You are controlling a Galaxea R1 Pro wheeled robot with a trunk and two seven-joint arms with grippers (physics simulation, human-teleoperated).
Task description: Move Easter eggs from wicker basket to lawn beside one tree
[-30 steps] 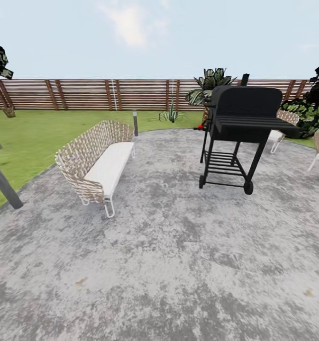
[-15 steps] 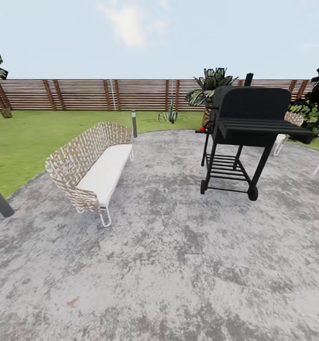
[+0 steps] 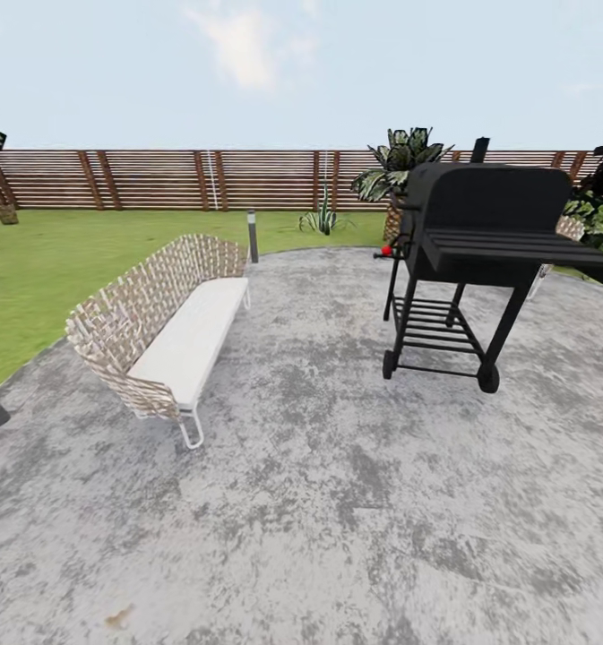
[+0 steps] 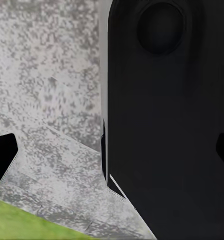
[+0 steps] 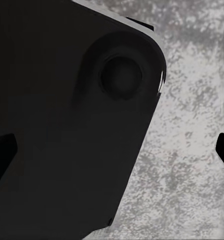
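Head view, from left to right: the lawn runs back to a brown slatted fence; a woven-backed bench with a white seat stands on the grey stone patio; a short lamp post rises at the patio's far edge; a black wheeled grill stands further right, with a leafy plant behind it. Eggs, basket and tree cannot be made out. In each wrist view, dark fingertips sit at opposite edges, set apart and holding nothing, over patio stone, beside a black robot body part.
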